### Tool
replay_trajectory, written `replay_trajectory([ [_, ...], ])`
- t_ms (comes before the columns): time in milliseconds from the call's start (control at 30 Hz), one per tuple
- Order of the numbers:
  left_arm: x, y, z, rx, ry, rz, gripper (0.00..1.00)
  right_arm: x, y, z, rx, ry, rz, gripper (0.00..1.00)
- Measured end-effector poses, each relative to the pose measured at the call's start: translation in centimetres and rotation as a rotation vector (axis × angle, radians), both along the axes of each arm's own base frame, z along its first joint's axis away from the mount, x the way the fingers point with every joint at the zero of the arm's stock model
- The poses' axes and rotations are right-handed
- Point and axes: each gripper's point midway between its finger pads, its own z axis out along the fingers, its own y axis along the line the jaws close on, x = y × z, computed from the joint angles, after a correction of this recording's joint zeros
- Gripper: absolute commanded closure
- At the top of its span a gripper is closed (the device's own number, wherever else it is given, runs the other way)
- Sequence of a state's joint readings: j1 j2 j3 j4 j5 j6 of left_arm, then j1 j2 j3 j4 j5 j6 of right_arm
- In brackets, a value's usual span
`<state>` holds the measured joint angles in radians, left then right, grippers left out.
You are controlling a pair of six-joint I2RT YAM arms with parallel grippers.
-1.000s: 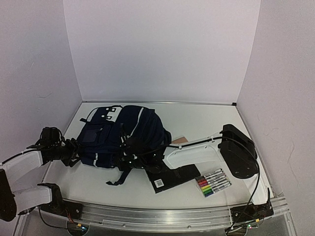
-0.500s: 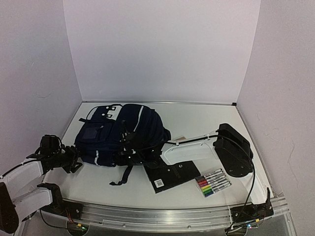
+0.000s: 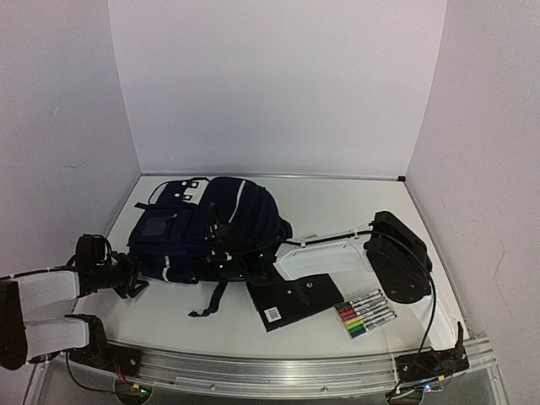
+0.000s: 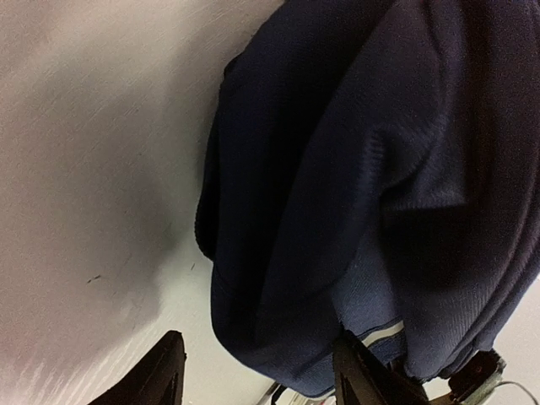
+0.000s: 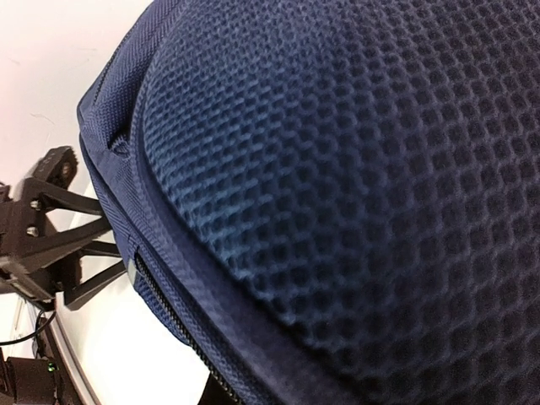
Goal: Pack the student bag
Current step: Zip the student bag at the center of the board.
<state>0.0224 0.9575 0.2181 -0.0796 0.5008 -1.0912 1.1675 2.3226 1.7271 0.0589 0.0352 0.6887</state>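
The student bag (image 3: pixel 207 226), navy with thin white stripes, lies flat at the table's centre-left. My left gripper (image 3: pixel 133 277) is at its left near corner and stands open. In the left wrist view its two black fingertips (image 4: pixel 164 371) straddle the bag's rounded corner (image 4: pixel 337 211), and the right-hand one touches the fabric. My right gripper (image 3: pixel 224 263) is pressed onto the bag's near edge and is shut. The right wrist view is filled by the bag's mesh (image 5: pixel 354 169) and a zip (image 5: pixel 169 312), which hide its fingers and whatever they pinch.
A black strap (image 3: pixel 209 302) trails from the bag toward the near edge. A flat black notebook (image 3: pixel 295 301) lies right of it, and a pack of coloured markers (image 3: pixel 365 313) lies further right. The walls stand close on the left and at the back.
My left gripper has moved slightly nearer, still at the bag's left near corner, with its jaws a little narrower. My right gripper has shut at the bag's near edge.
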Motion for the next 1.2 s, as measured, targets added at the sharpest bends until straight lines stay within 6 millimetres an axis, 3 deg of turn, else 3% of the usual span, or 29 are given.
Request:
replay_trajectory([
  [167,1.5,-0.8,0.1,-0.029,-0.008,-0.029,0.9,-0.1,-0.1,0.0,-0.002,0.002,0.011,0.99],
  [233,2.2,-1.0,0.9,-0.037,-0.029,-0.043,0.99,-0.2,-0.4,0.1,-0.003,0.007,0.017,0.92],
  [400,4.1,-1.7,4.3,-0.054,-0.119,-0.089,1.0,-1.1,-2.1,2.0,0.011,0.025,0.042,0.72],
  [500,5.2,-2.2,7.7,-0.066,-0.2,-0.123,1.0,-2.0,-3.5,4.3,0.034,0.031,0.054,0.66],
  [667,6.2,-3.0,12.6,-0.076,-0.303,-0.192,1.0,-4.2,-3.5,9.2,0.116,0.01,0.092,0.66],
  [767,6.3,-3.3,13.9,-0.077,-0.324,-0.218,1.0,-5.1,-2.9,10.4,0.153,0.012,0.108,0.7],
  [933,6.0,-3.4,13.7,-0.072,-0.3,-0.231,1.0,-5.1,-1.6,9.1,0.148,0.022,0.102,0.75],
  [1200,5.7,-3.4,13.3,-0.072,-0.281,-0.232,1.0,-1.0,-1.1,5.3,0.102,0.016,0.008,0.82],
])
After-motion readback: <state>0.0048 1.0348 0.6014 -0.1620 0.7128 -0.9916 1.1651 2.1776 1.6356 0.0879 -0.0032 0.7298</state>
